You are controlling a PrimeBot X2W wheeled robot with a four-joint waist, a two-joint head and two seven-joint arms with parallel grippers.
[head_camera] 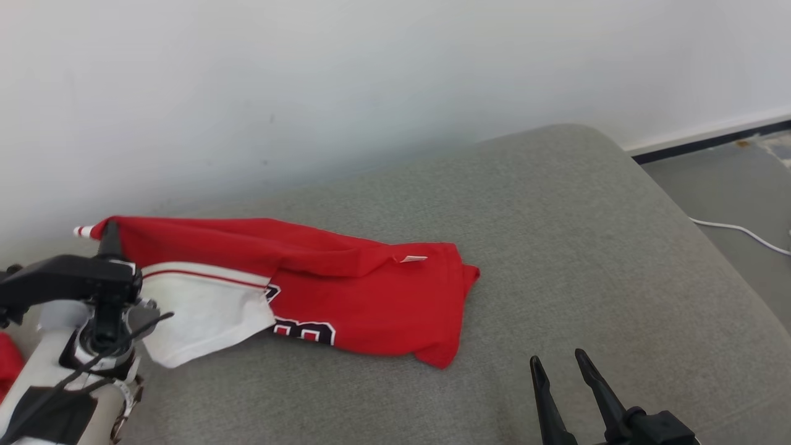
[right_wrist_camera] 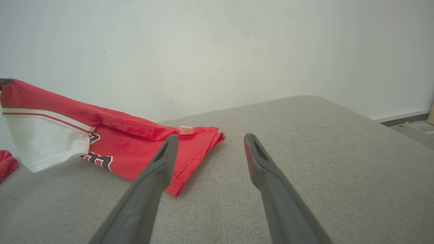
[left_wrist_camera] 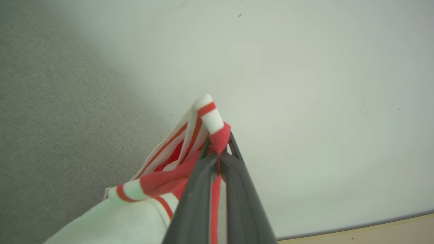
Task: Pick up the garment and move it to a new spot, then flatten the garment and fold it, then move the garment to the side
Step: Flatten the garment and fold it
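At the far left edge of the head view a scrap of red cloth (head_camera: 6, 364) peeks in beside the pale forearm; just right of it the left gripper (head_camera: 110, 238) is clenched on the garment (head_camera: 346, 296), its dark fingers pinched together over a red-and-white striped edge (cuff or hem, I cannot tell which) and holding that corner up off the grey cushion (head_camera: 587, 247), close to the white wall (head_camera: 371, 93); a white panel of the garment hangs below the grip. From the raised corner the red cloth slopes down to the right; its far end lies flat on the cushion, near the middle, with black-and-white lettering on the front and a small white label (head_camera: 413, 259) near the upper right edge. Further right, low in the head view, the right gripper (head_camera: 557, 358) is released, fingers spread wide with nothing between them, over bare cushion and apart from the garment; at the far right a white cable (head_camera: 741, 232) trails across the floor (head_camera: 710, 179).
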